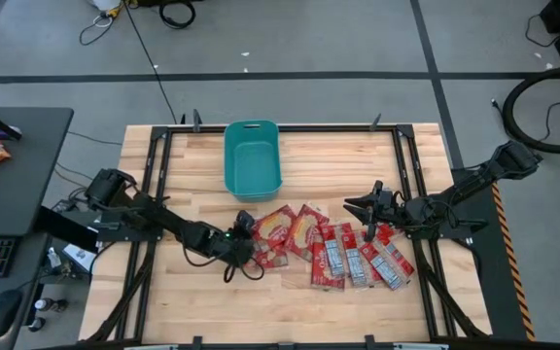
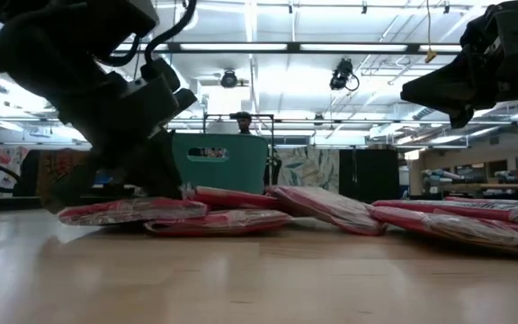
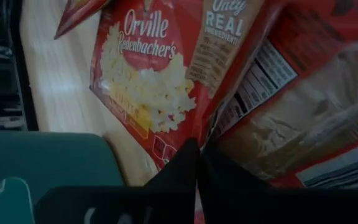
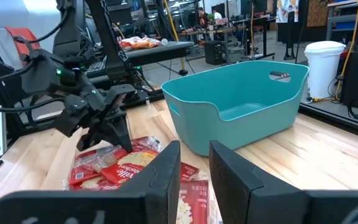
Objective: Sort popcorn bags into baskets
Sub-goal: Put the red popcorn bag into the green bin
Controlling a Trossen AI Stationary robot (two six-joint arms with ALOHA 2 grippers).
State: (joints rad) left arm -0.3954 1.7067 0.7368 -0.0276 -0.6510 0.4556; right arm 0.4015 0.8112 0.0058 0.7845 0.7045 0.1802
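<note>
Popcorn bags: left arm pinching at edge of pile

Left gripper point(image 1: 242, 236) is down at the table, at the left end of the spread of red packets. Its fingers point(image 3: 185, 168) are closed together in the left wrist view, pinched at the corner of a popcorn bag point(image 3: 143, 81); whether the film is truly caught between them or merely pressed I cannot tell.

Right gripper point(image 1: 366, 206) hangs above the table on the right, fingers partly open, nothing between them in its wrist view.

Risks, as I judge them:
- Packets overlap like shingles, so a lift could drag a neighbour along or catch two at once.
- A corner pinch on slick film is a thin hold; the bag could slip out on the way to the tub.
- The low view shows the left arm's bulk pressing close to the pile; a clumsy rise could scatter it.

Popcorn bags point(image 1: 333, 251) lie flat across the middle and right of the table, nearer than the teal basket point(image 1: 252, 158). The basket stands at the far edge, apart from the pile, apparently empty.
</note>
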